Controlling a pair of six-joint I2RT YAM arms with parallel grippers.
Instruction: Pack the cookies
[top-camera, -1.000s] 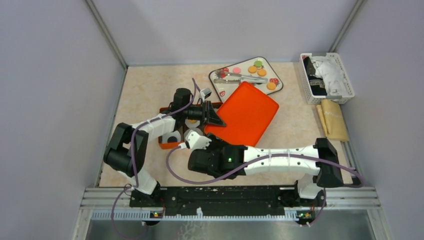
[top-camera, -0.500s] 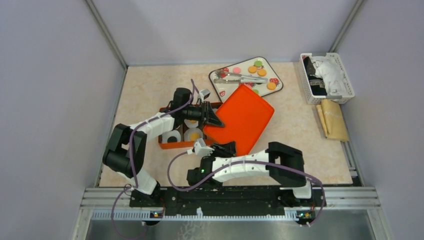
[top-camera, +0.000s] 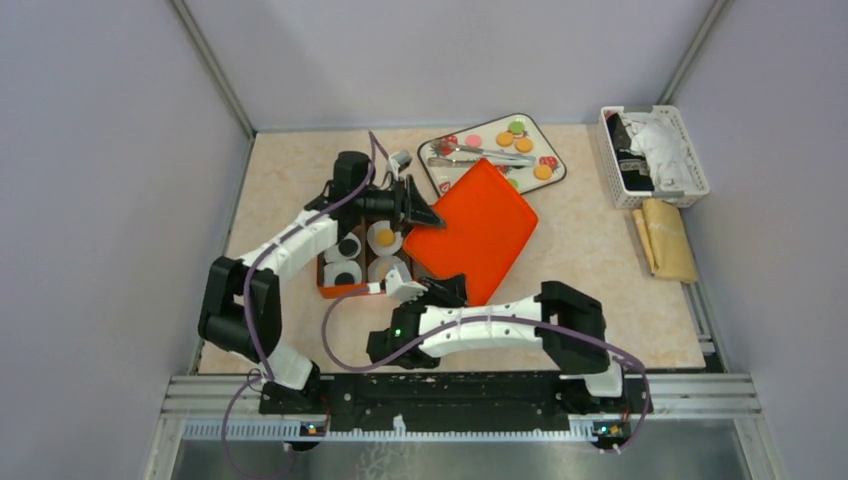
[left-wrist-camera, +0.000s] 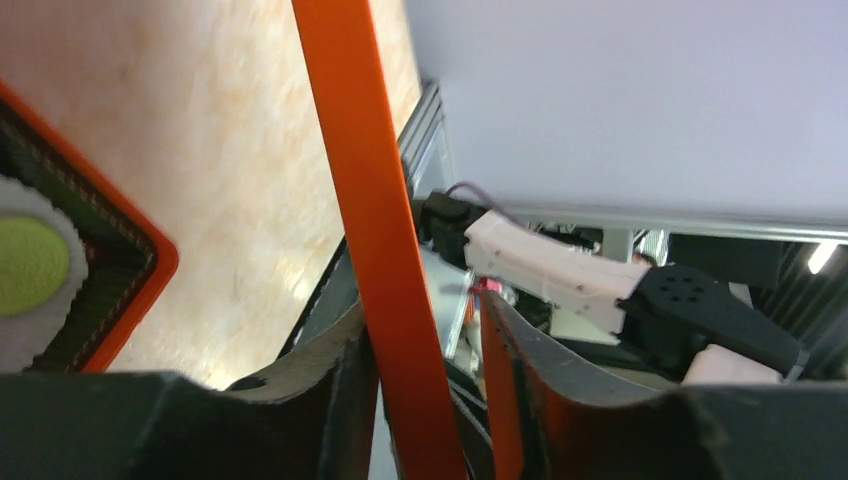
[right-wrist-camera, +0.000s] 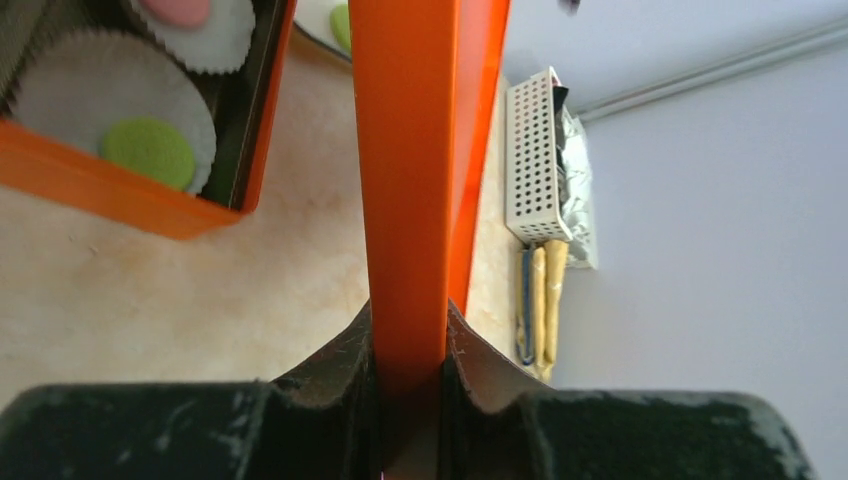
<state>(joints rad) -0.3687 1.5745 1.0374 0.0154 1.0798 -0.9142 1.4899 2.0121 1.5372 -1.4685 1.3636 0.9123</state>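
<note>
Beside the orange box (top-camera: 338, 291), overhead, the orange lid (top-camera: 470, 230) hangs tilted; cookies (top-camera: 384, 237) sit inside the box. Left wrist: left gripper (left-wrist-camera: 425, 315) stands loose around the lid's edge. Right wrist: right gripper (right-wrist-camera: 410, 325) pinches it tight. Next, likely: level it over the box.

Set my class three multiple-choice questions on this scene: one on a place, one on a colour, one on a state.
1. The white basket stands: A at the table's far right; B at its centre; C at its near left.
2. The lid is: A blue; B orange; C white.
3. The right end effector is: A open and empty; B shut on the lid's edge; C out of view.
Key: 1 A, it sits at the right edge, far side; 2 B, plainly orange from above; 3 B, its wrist view shows both fingers pressed on the edge.
</note>
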